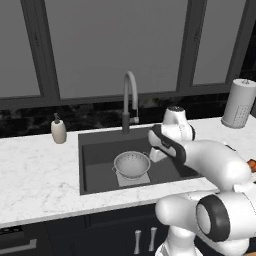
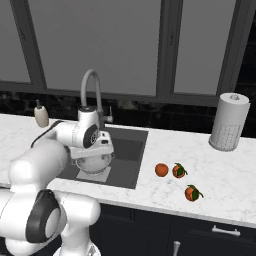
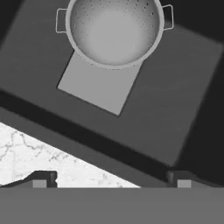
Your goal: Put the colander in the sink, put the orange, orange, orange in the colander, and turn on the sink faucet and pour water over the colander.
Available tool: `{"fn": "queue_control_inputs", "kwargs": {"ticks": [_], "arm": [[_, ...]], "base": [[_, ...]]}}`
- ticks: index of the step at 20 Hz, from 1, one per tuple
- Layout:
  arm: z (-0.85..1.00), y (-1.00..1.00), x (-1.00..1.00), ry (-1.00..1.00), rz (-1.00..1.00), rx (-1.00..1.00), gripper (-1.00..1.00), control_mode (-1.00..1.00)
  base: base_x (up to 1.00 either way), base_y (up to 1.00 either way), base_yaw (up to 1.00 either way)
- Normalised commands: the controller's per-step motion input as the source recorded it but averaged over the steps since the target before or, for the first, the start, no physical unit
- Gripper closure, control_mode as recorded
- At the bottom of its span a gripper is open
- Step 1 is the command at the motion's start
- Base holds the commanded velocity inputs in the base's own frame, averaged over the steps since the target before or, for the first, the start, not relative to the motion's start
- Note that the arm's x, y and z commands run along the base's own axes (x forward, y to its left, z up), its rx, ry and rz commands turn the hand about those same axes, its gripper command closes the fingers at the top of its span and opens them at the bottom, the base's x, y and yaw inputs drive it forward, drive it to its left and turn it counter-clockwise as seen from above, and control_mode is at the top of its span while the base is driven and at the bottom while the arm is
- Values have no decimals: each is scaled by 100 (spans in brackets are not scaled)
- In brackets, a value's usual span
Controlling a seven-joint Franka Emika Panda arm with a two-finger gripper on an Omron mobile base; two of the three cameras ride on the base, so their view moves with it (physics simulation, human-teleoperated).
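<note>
1. Here your claw [image 3: 111, 177] stands wide, holding nothing, its tips half cut off.
2. The colander [image 1: 132, 164] sits in the sink [image 1: 95, 165], partly hidden behind your arm in the right base view.
3. Three oranges [image 2: 161, 170] lie on the desk [image 2: 220, 175].

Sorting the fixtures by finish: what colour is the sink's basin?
The sink is dark grey with a lighter grey square patch on its floor; the hand view shows it best.

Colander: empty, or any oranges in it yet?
Empty. The colander sits upright in the sink with a bare bowl; all three oranges lie on the counter.
</note>
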Motion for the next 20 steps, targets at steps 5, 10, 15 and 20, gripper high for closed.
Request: {"fn": "queue_control_inputs", "kwargs": {"ticks": [5,10,15,20], "arm": [[39,-74,-16,8,-27,1,-100,-100],[32,-75,-4,12,-32,1,-100,-100],[23,-73,-1,14,-34,1,-100,-100],[4,-61,0,14,-35,0,-100,-100]], "base": [[0,0,0],[0,0,0],[0,0,0],[0,0,0]]}}
